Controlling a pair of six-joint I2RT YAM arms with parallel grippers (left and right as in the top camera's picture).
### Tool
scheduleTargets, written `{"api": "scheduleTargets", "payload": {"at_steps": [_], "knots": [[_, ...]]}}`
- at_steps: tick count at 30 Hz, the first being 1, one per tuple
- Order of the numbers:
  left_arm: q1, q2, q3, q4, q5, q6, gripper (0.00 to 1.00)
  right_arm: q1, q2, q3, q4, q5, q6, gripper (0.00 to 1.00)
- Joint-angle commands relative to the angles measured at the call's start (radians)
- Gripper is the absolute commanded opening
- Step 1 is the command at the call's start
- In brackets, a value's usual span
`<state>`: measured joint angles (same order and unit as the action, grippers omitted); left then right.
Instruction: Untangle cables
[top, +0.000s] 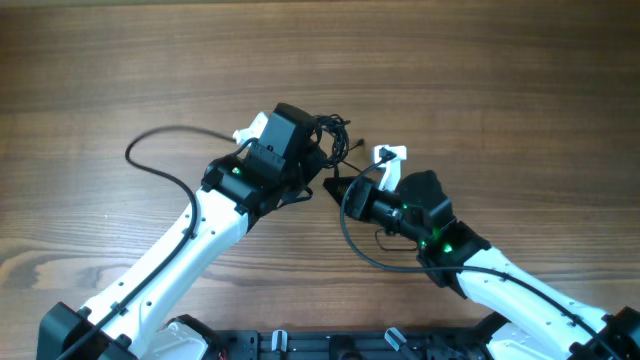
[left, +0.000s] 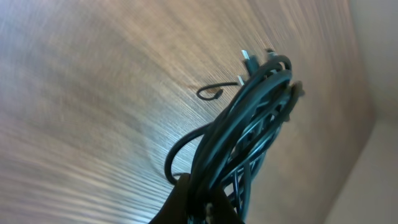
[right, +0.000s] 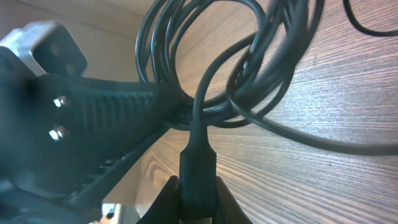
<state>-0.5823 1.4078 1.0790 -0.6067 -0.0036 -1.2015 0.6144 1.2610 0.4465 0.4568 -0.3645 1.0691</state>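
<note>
Cables (top: 335, 132): one knotted black bundle at the centre of the overhead frame, over the wooden table (top: 120, 60). Left gripper (left: 200, 204): clamped on the bundle's lower end. Right gripper (right: 198, 196): fingers closed against one cable's moulded plug sleeve (right: 198, 155). Metal plug tips (left: 247, 59) protrude at the bundle's top.

Cables (top: 335, 132) sit bunched near the middle of the table (top: 480, 80). The left gripper (top: 318, 150) comes in at the bundle's seven o'clock, clamped on the strands. The right gripper (top: 338, 185) is at six o'clock, pinching one plug end (right: 198, 162) below the bundle. The two grippers are just beside each other.
</note>
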Motion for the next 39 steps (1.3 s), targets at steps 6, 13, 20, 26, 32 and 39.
{"api": "scheduleTargets", "payload": {"at_steps": [6, 13, 20, 26, 32, 39], "knots": [[0.001, -0.005, 0.0, 0.074, 0.185, 0.742, 0.04, -0.096, -0.04, 0.004, 0.003, -0.116, -0.02, 0.12], [0.003, -0.005, 0.0, 0.031, 0.359, 0.937, 0.04, -0.157, -0.039, 0.004, 0.006, -0.103, -0.018, 0.12], [0.003, -0.006, 0.0, 0.032, 0.469, 0.937, 0.04, -0.166, -0.039, 0.004, 0.002, -0.067, -0.019, 0.12], [0.003, -0.006, 0.0, 0.035, 0.697, 1.016, 0.04, -0.166, -0.039, 0.004, -0.009, -0.003, -0.019, 0.14], [0.007, -0.006, 0.0, 0.034, 0.8, 1.006, 0.04, -0.178, -0.042, 0.004, -0.008, -0.012, -0.022, 0.53], [0.14, -0.006, 0.0, 0.036, 0.65, 0.756, 0.04, -0.34, -0.085, 0.004, -0.009, -0.346, -0.023, 0.89]]}}
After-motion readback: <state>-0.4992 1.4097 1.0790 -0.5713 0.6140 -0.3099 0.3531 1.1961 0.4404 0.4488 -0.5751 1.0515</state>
